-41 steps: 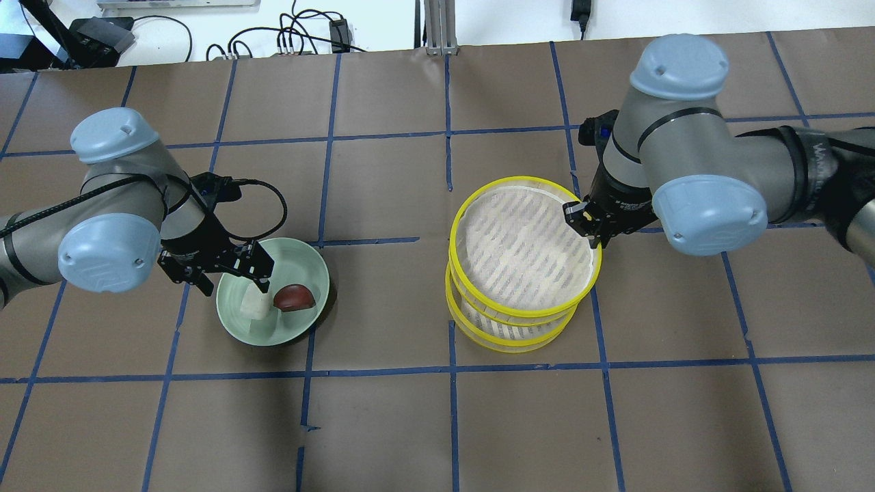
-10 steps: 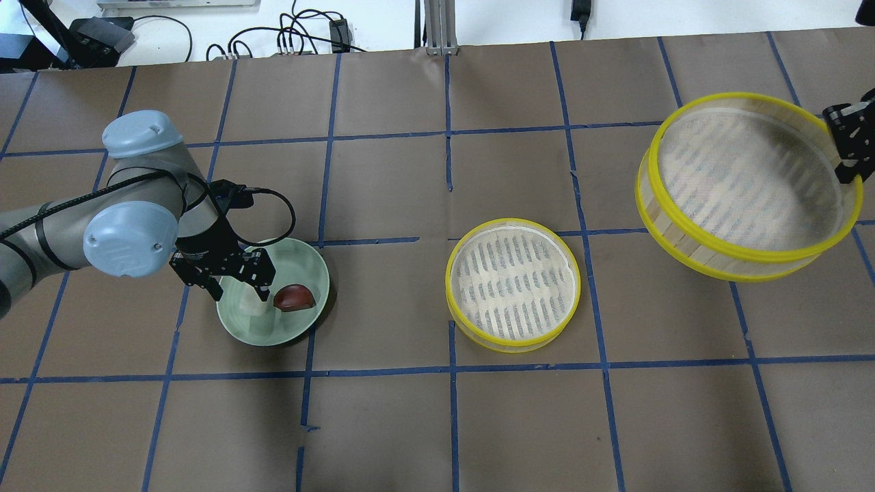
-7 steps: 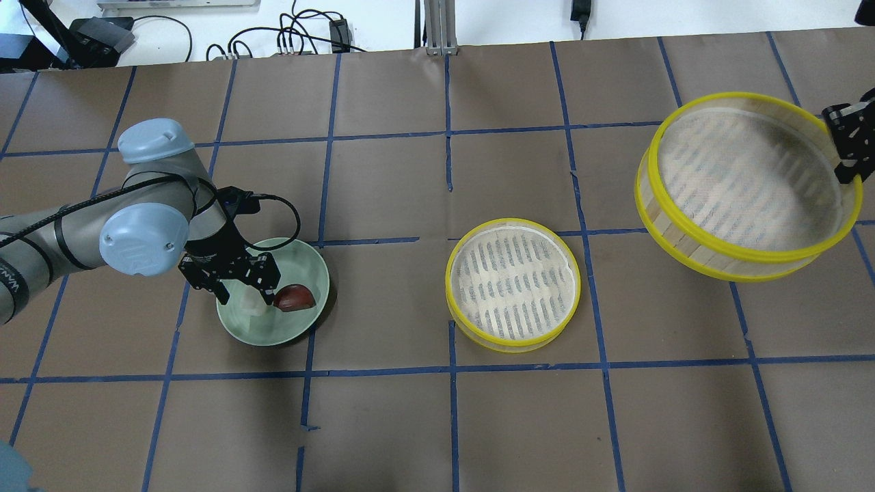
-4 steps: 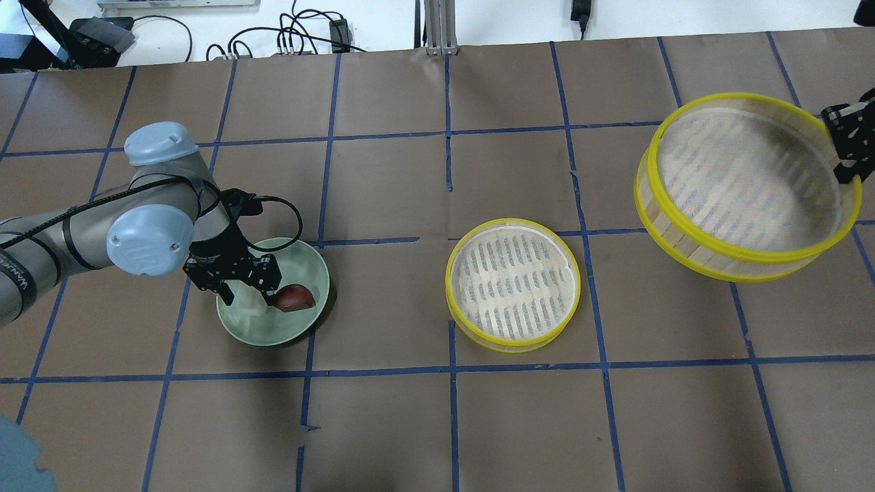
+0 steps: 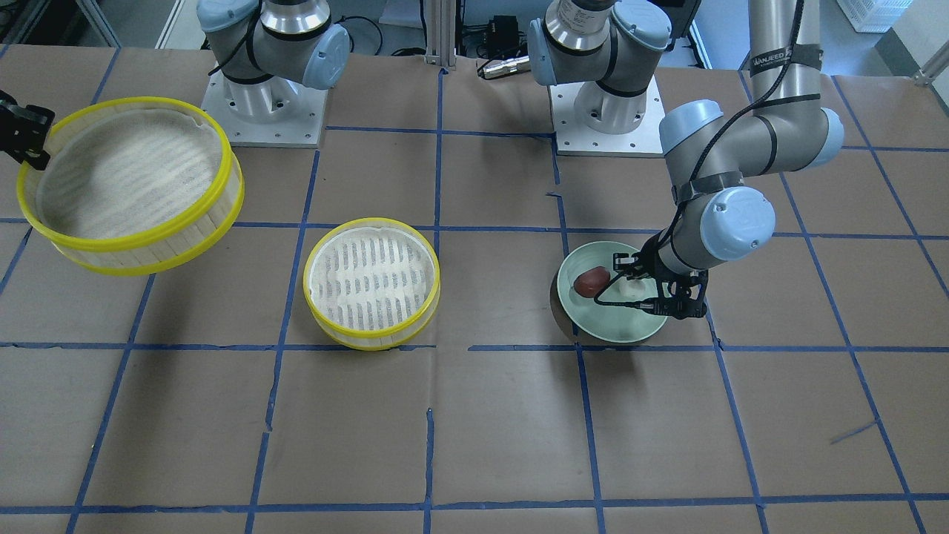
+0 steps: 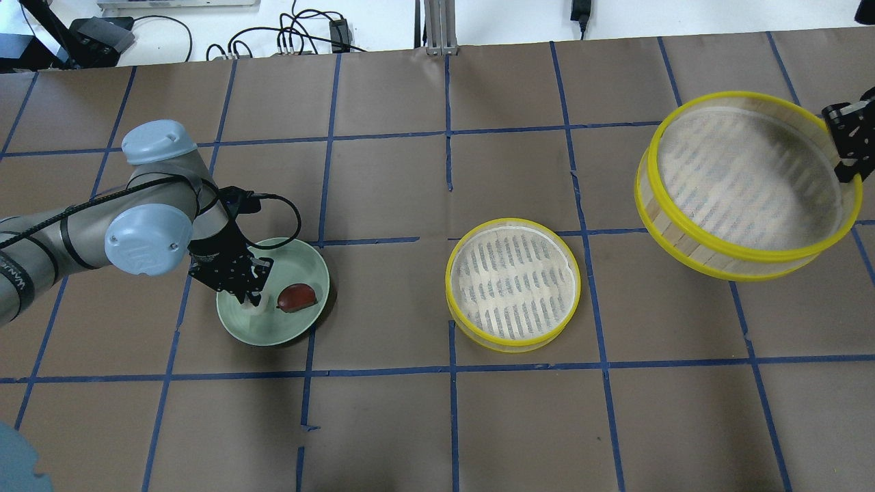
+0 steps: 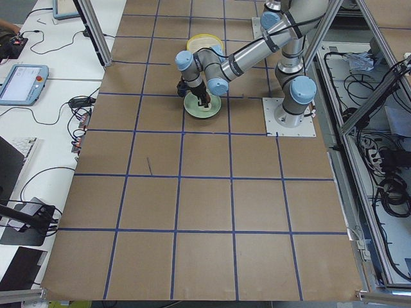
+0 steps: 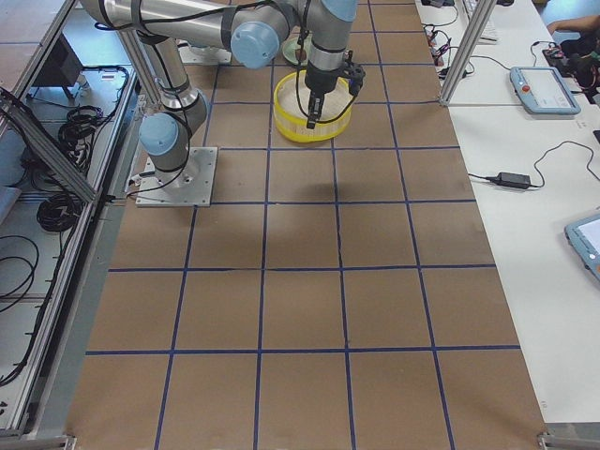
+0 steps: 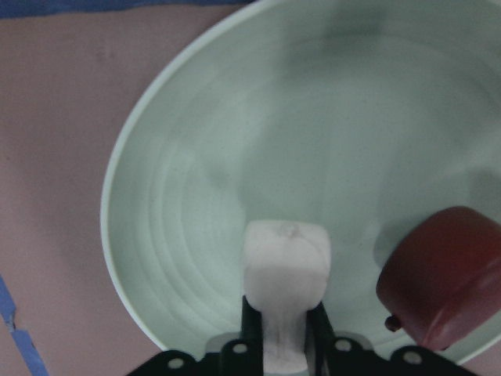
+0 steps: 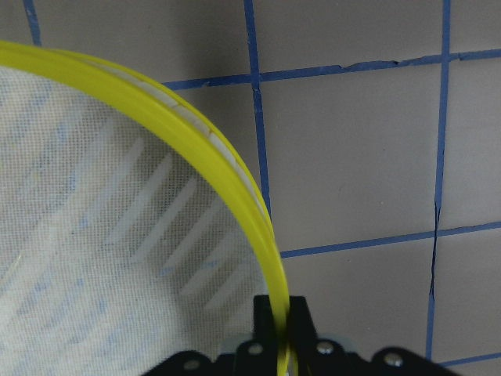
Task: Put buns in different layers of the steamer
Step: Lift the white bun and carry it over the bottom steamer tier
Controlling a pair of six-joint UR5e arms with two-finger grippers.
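The left gripper is lowered into the pale green plate, which is set on the left half of the brown table. Its two fingers are drawn in narrowly and pressed against opposite sides of the white bun, so the blocky piece is clamped between them. Whether the white bun is resting on the plate floor or raised just off it cannot be made out from the wrist view. The reddish-brown bun is seen lying in the same plate, just to the right of the white one and apart from the fingers; it is rounded and glossy.

One steamer layer is set flat on the table near the middle, to the right of the plate and well apart from it. Nothing but its white slatted floor is shown inside the yellow rim.

The second steamer layer is held up off the table at the far right. It is gripped at its outer edge by the right gripper, whose fingers are closed to a thin gap with the yellow rim pinched between them, one finger inside the wall and one outside. The tray appears slightly tilted, and only its white floor is visible within.
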